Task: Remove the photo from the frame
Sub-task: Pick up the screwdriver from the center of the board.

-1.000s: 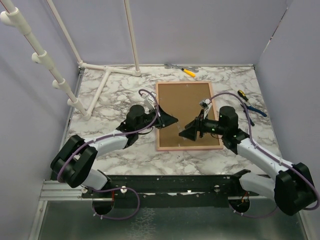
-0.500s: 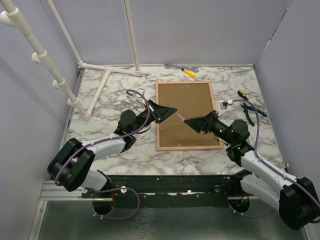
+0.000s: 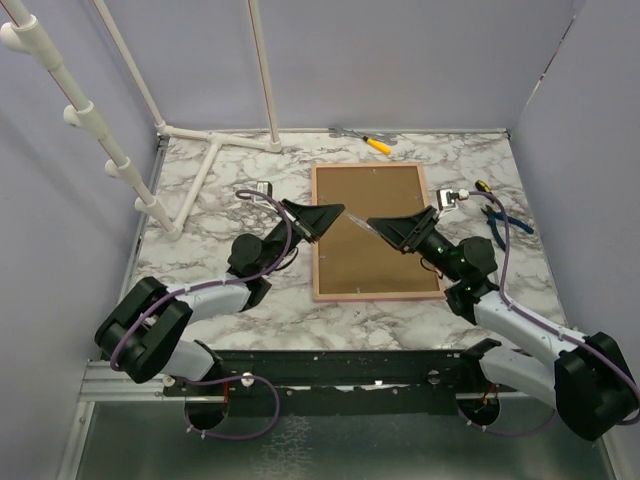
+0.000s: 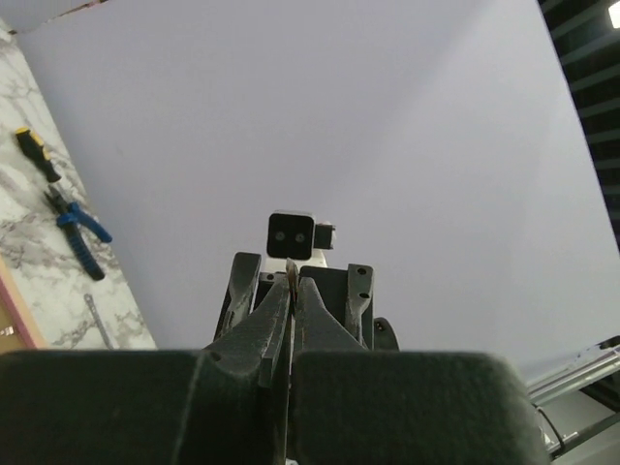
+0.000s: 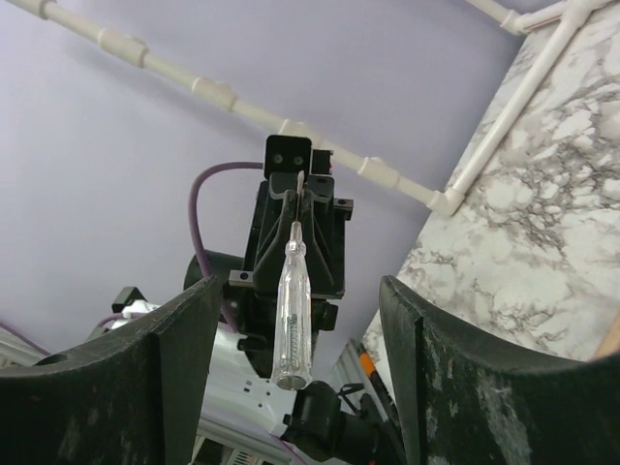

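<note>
The frame (image 3: 372,205) lies flat on the marble table, brown back up, thin pink border around it. The photo is hidden. Both grippers hang above the frame, tips facing each other. My left gripper (image 3: 343,214) (image 4: 291,281) is shut on the thin blade of a clear-handled screwdriver (image 3: 361,222) (image 5: 292,305). That clear handle points at my right gripper (image 3: 377,226) (image 5: 300,288), which is open, one finger on either side of the handle with a gap on both sides.
A yellow screwdriver (image 3: 378,145) and a wrench lie at the table's back edge. Blue pliers (image 3: 500,220) (image 4: 79,231) and a black-yellow screwdriver (image 3: 482,187) (image 4: 37,155) lie right of the frame. White pipe rack (image 3: 215,150) at back left. Purple walls enclose the table.
Both grippers have risen off the frame and tilted up towards each other. The left one carried the clear screwdriver up; the right one's open fingers now flank its handle.
</note>
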You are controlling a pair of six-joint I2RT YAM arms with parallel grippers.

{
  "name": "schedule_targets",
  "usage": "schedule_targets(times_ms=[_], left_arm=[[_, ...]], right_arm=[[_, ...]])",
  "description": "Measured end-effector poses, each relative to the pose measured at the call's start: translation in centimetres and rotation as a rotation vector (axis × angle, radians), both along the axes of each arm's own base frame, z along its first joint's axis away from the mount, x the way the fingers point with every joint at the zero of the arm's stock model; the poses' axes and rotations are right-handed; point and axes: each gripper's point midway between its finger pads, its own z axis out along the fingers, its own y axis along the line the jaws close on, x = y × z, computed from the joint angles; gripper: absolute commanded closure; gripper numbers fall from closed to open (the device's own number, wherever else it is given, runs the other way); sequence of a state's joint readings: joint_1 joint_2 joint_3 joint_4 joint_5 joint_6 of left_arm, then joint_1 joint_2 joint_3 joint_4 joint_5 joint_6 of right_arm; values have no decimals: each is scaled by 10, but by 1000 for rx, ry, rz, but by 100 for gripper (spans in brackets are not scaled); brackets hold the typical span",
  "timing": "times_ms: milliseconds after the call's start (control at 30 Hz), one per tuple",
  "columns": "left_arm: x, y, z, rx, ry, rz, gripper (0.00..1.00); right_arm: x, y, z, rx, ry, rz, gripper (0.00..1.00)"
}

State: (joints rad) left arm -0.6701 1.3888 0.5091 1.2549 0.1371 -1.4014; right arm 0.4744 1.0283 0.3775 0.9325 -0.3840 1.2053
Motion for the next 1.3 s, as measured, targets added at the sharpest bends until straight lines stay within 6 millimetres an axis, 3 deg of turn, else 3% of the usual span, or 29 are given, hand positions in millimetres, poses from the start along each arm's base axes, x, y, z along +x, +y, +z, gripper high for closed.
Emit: schedule_targets(times_ms=[100, 233, 600, 700, 767, 867, 1000, 1033, 1167, 1300], left_arm=[[-2, 2, 8, -29, -23, 9, 100], [-4, 4, 17, -62, -47, 13, 100], [1, 0, 5, -57, -20, 10, 100], [2, -1, 3, -55, -14, 9, 100], [2, -1, 3, -54, -13, 8, 100], [1, -1, 4, -57, -20, 7, 100], [2, -2, 1, -53, -15, 7, 100], [2, -2, 0, -49, -15, 8, 100], [3, -3, -3, -25, -22, 14, 100], [3, -4, -7, 9, -27, 22, 100]], right_arm=[[-1, 6, 11, 19, -11, 16, 38], [-1, 11, 8, 25, 8, 32, 44], [0, 14, 3, 14, 28, 39, 62], [1, 14, 7, 15, 22, 39, 74], [1, 14, 8, 14, 20, 39, 90], [1, 15, 5, 9, 33, 39, 97], [2, 15, 3, 3, 44, 39, 97], [2, 15, 2, 2, 46, 39, 94], [1, 14, 0, -10, 55, 33, 61], [0, 13, -1, -27, 54, 30, 55]])
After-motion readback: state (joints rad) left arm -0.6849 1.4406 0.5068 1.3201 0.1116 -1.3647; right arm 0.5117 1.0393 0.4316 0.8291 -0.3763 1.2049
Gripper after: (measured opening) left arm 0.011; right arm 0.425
